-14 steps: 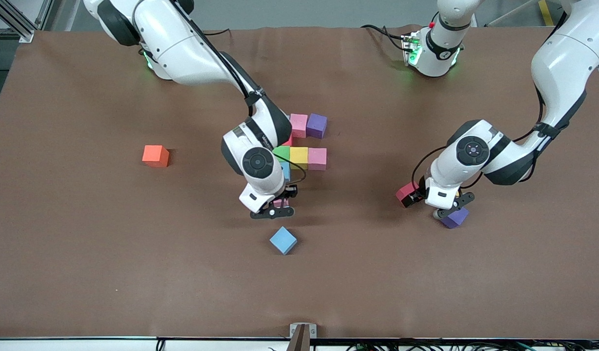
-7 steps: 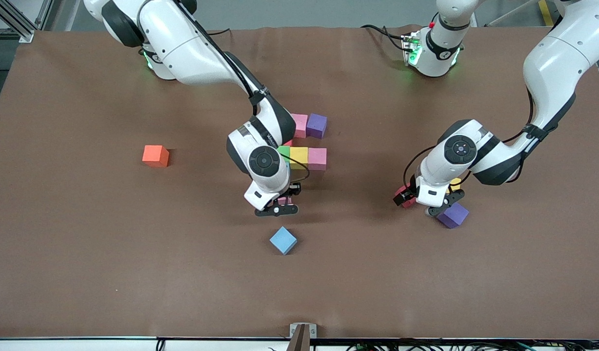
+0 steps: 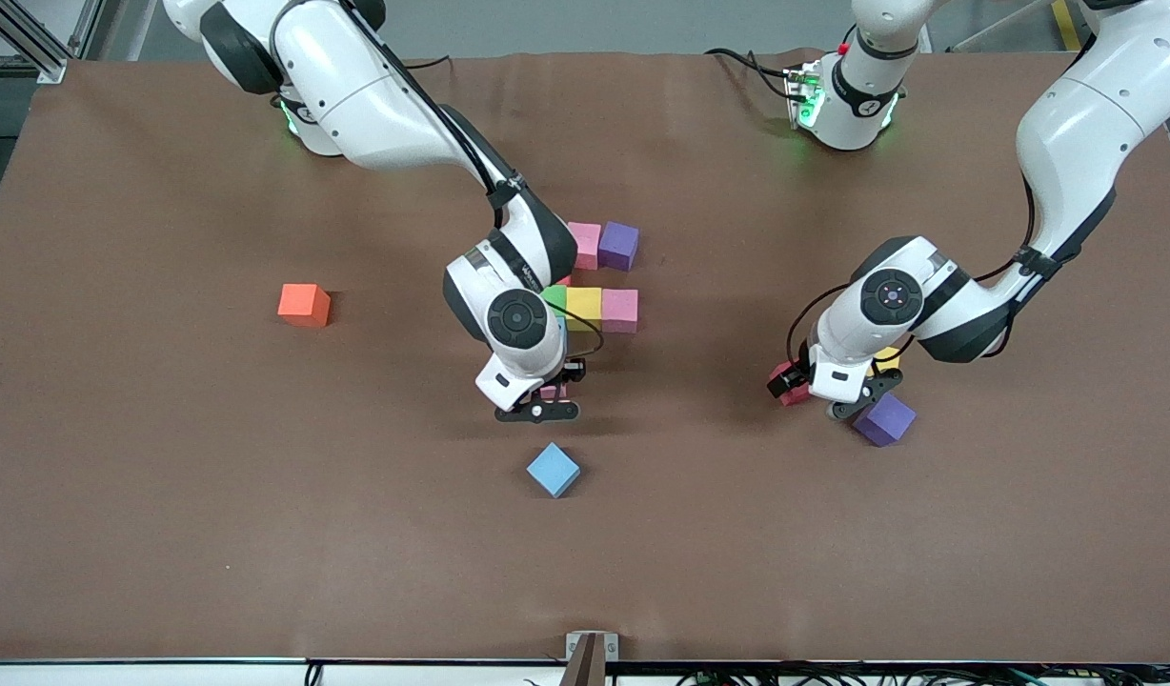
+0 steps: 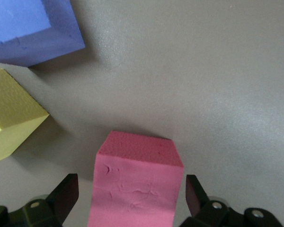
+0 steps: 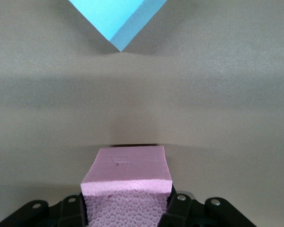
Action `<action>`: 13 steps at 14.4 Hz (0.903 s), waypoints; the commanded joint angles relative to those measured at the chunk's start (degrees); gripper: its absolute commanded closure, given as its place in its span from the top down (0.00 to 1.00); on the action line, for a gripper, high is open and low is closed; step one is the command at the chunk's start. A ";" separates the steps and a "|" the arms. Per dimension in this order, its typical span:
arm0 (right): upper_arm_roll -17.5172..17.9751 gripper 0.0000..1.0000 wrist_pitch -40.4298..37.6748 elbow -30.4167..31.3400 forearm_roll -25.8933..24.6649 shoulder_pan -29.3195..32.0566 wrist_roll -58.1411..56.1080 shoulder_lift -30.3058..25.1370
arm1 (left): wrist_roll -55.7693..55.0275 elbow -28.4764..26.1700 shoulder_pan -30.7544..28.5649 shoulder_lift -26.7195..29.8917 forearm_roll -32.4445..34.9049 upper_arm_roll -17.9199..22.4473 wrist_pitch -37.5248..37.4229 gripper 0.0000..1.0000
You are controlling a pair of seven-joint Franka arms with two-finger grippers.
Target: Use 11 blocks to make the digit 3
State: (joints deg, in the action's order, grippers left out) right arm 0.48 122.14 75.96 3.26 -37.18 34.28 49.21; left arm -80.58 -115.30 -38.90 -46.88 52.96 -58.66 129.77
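Front view first: over the last second the left arm has slid its wrist a little toward the middle of the table, so the purple cube (image 3: 884, 419) that it half covered now lies bare just beside it, while the right arm has barely stirred. We read that as the left arm having passed over the purple cube and lined up on the red cube (image 4: 135, 187) instead. The left gripper (image 4: 131, 195) hangs low with its jaws spread wide on either side of that red cube, not yet pinching it; a yellow cube (image 4: 12, 116) sits close by. The right gripper (image 5: 128, 204) has its jaws shut on a pink cube (image 5: 127, 177), poised low at the end of the part-built digit 3 (image 3: 593, 276) nearest the front camera, where pink, purple, green and yellow cubes already touch. A loose blue cube (image 3: 554, 470) waits nearer the front camera, and an orange cube (image 3: 304, 305) lies well apart toward the right arm's end. By our reckoning several blocks remain to be placed.
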 commanded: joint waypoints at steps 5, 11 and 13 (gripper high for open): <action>-0.48 0.01 0.38 0.95 -0.19 -0.70 2.28 -0.17 | -0.02 0.25 0.49 0.03 -0.14 0.21 -0.39 0.86; -0.48 0.01 2.40 2.61 -0.28 -1.23 3.42 -0.26 | -0.37 0.86 0.67 0.47 -0.40 0.21 -1.09 0.26; -0.48 0.01 2.49 2.62 -0.28 -1.23 3.51 -0.26 | -5.25 3.22 2.76 0.56 -0.93 0.04 -4.15 0.24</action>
State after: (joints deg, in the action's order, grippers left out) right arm 0.43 123.41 76.98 3.16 -37.66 36.50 49.53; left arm -82.00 -114.69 -38.64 -46.89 52.94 -58.71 128.79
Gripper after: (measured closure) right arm 0.458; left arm 0.405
